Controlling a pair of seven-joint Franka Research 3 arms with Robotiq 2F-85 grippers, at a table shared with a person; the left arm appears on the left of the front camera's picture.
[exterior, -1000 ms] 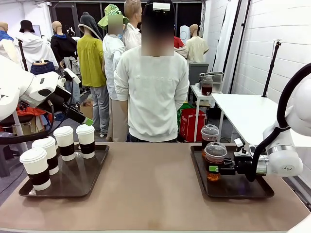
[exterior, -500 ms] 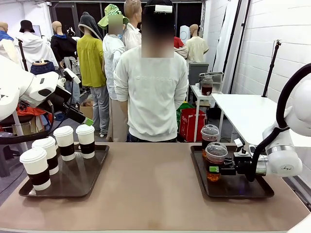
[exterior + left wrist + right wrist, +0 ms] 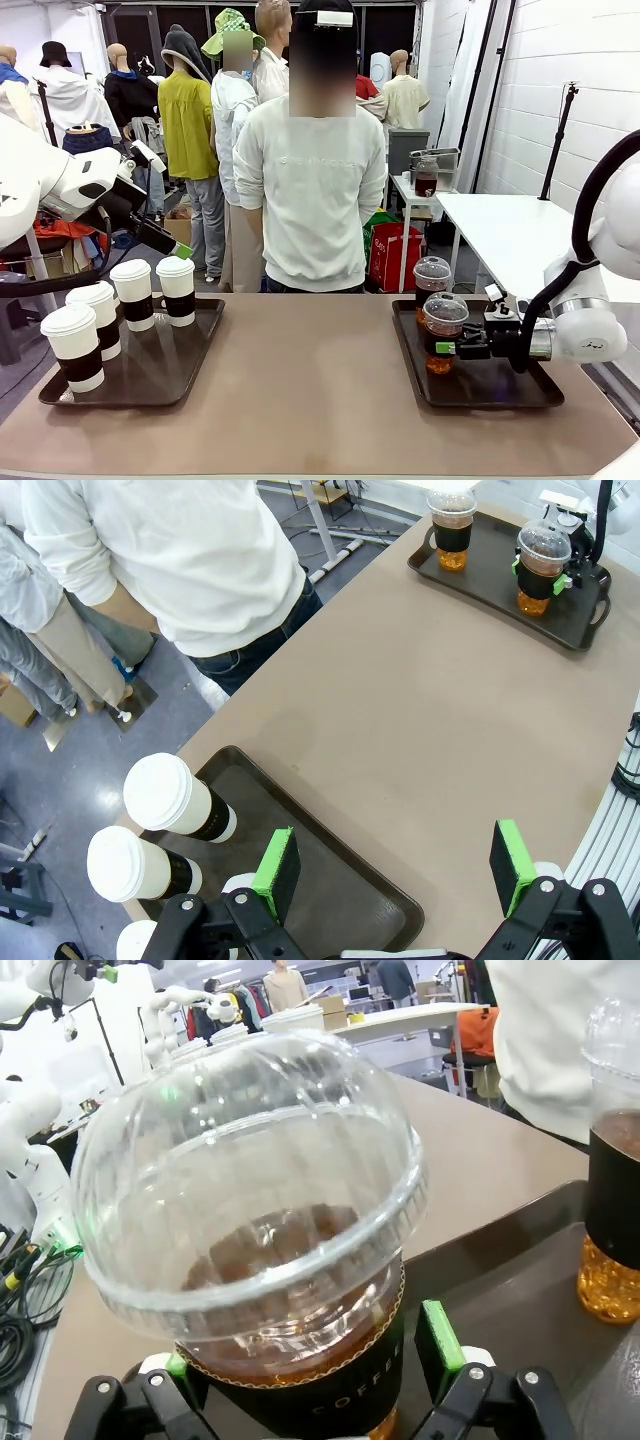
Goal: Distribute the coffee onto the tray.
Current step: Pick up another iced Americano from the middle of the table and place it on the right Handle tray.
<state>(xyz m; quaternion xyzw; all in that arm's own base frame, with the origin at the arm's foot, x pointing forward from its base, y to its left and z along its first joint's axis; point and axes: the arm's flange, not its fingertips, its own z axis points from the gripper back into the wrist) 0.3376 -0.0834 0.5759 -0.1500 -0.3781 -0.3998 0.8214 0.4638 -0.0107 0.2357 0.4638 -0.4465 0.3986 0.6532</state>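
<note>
Four white lidded coffee cups with brown sleeves point(image 3: 133, 293) point(image 3: 175, 800) stand on the left tray point(image 3: 160, 375). Two clear dome-lidded cups of amber coffee stand on the right tray point(image 3: 480, 385) point(image 3: 510, 1300): a far one point(image 3: 432, 280) point(image 3: 615, 1210) and a near one point(image 3: 443, 325) point(image 3: 260, 1230). My right gripper point(image 3: 445, 348) point(image 3: 300, 1360) is open, its green pads on either side of the near cup's sleeve, the cup resting on the tray. Above the left tray's far end my left gripper point(image 3: 165, 240) point(image 3: 395, 858) hangs open with nothing between its pads.
A person in a white sweatshirt point(image 3: 315, 190) stands at the table's far edge, between the two trays. The brown tabletop point(image 3: 310, 380) lies bare between the trays. A white side table point(image 3: 510, 230) stands behind the right tray.
My right gripper's jaws have spread apart around the near dome-lidded cup, and the arm has drawn slightly to the right. The cup stays on the tray. The left arm has not moved.
</note>
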